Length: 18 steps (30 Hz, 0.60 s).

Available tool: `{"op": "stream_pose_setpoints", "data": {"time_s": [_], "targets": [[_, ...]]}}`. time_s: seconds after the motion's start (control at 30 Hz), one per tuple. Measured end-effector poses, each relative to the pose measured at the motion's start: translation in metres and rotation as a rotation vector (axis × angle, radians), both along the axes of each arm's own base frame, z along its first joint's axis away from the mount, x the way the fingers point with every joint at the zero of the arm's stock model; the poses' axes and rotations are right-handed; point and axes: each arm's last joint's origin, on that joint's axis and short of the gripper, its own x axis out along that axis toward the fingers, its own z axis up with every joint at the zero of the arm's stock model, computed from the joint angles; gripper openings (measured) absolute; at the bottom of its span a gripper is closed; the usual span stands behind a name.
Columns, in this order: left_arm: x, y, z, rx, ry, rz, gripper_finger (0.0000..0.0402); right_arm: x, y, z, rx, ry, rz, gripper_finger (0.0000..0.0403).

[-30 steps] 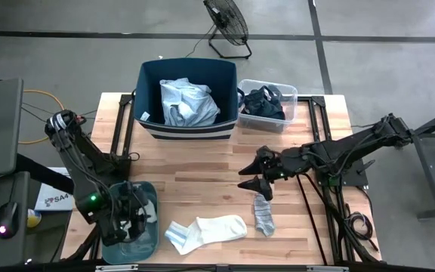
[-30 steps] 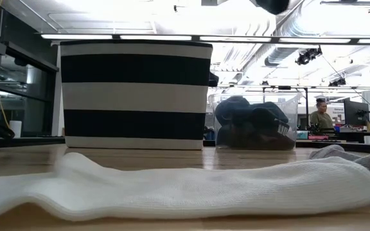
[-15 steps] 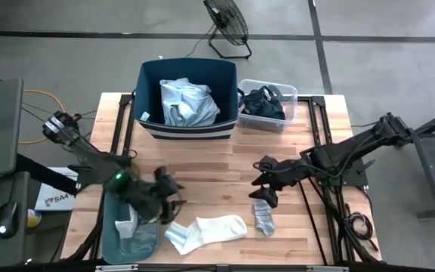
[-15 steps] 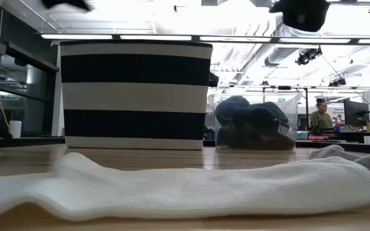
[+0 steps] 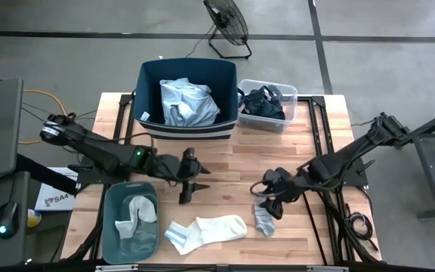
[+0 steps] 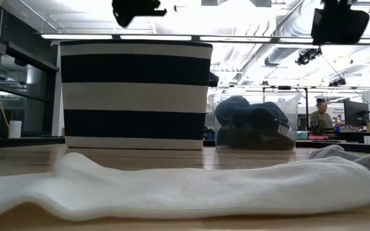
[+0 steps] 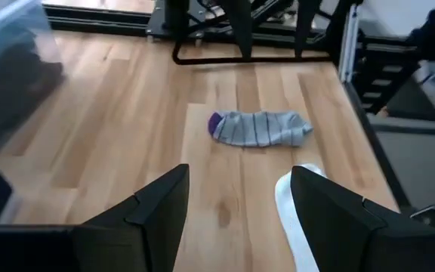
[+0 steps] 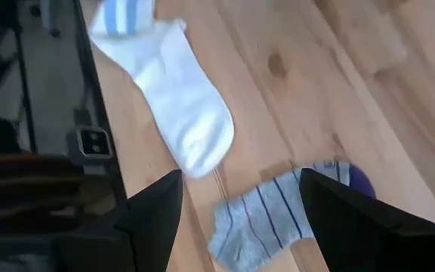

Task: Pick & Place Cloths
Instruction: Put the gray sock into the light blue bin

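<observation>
White sock (image 5: 206, 230) lies at the table's near edge, filling the low view's foreground (image 6: 172, 189); only the overhead and right wrist views show its blue-striped cuff. Just right of it lies the grey striped sock (image 5: 263, 217), whose purple toe shows in both wrist views (image 7: 259, 128) (image 8: 266, 219). The right gripper (image 5: 266, 198) hovers directly over that sock, fingers spread and holding nothing. The left gripper (image 5: 189, 178) hangs over bare wood mid-table, also spread and empty. A teal tub (image 5: 110, 227) at the near left corner holds a grey and white piece. Bare planks separate the socks from the navy bin (image 5: 148, 98) with a light blue shirt (image 5: 187, 102) and the clear box (image 5: 289, 97) of dark clothes at the far edge.
</observation>
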Motion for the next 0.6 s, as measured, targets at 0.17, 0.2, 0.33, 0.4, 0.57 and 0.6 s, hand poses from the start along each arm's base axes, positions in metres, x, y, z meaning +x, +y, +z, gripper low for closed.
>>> {"op": "stream_pose_setpoints", "data": {"time_s": [0.17, 0.2, 0.33, 0.4, 0.57, 0.6], "targets": [[0.004, 0.006, -0.007, -0.045, -0.062, -0.029, 0.0228, 0.003, 0.014, -0.017, -0.031, 0.075, 0.076, 0.0258], [0.004, 0.006, -0.006, -0.043, -0.073, -0.032, 0.0228, 0.004, 0.017, -0.021, -0.035, 0.097, 0.096, 0.0258], [0.004, 0.006, -0.007, -0.018, -0.076, -0.044, 0.0228, 0.005, 0.025, -0.038, -0.088, 0.168, 0.155, 0.0258], [0.003, 0.006, -0.006, -0.01, -0.075, -0.049, 0.0228, 0.007, 0.027, -0.045, -0.117, 0.194, 0.179, 0.0258], [-0.005, 0.009, -0.004, 0.004, -0.038, -0.047, 0.0228, 0.011, 0.032, -0.061, -0.17, 0.243, 0.227, 0.0258], [-0.008, 0.009, -0.003, 0.007, -0.033, -0.046, 0.0228, 0.012, 0.033, -0.065, -0.184, 0.253, 0.242, 0.0258]]}}
